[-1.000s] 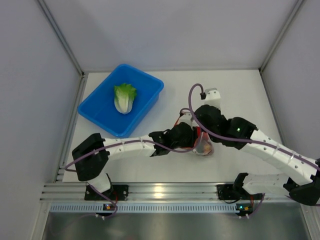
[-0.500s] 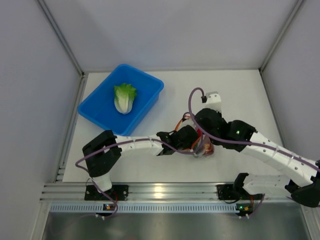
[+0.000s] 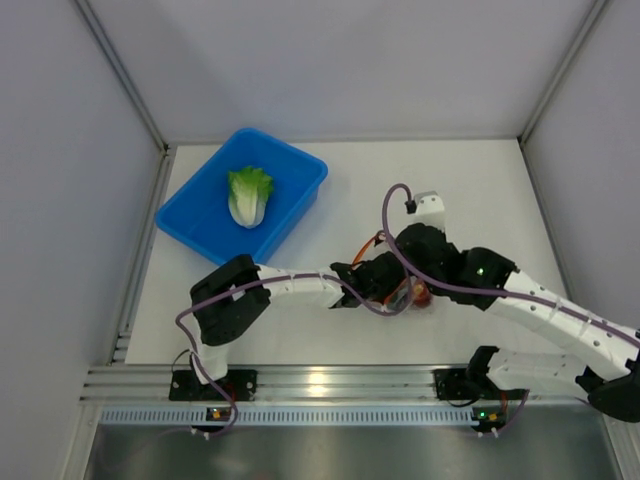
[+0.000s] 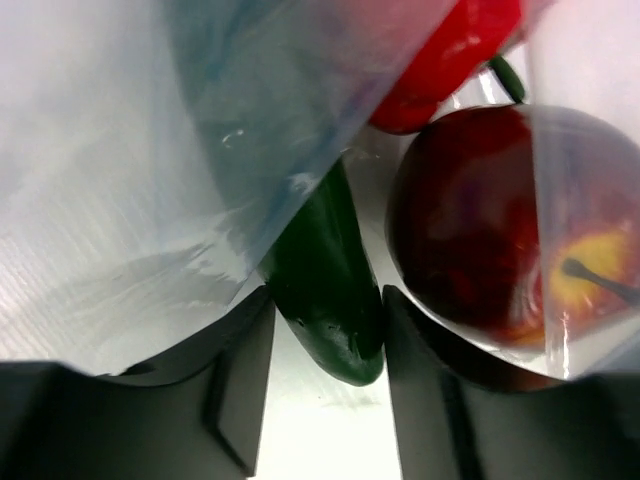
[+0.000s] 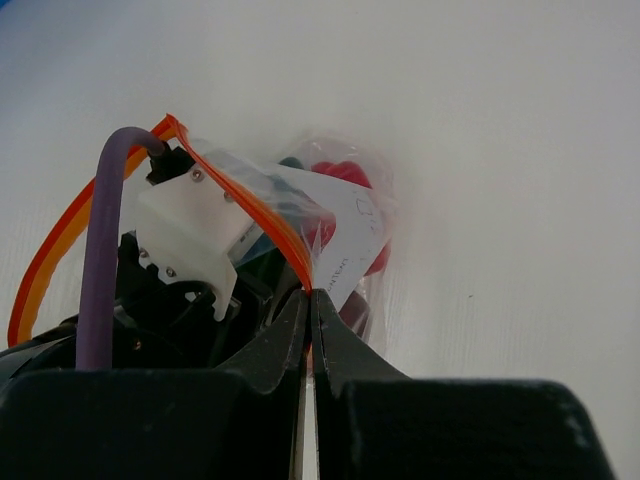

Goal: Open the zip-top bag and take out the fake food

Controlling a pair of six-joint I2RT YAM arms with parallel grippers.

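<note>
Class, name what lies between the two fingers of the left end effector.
The cucumber: its dark green, rounded tip sits in that gap, as the left wrist view shows.

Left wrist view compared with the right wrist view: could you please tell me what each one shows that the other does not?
Only the left wrist view: the dark green cucumber tip between the fingers of the left gripper, and the yellow patch on the dark red round piece. Only the right wrist view: the orange-red zipper strip pinched in the shut right gripper, and the bare white table. Both: the clear zip-top bag with red fake food inside.
</note>
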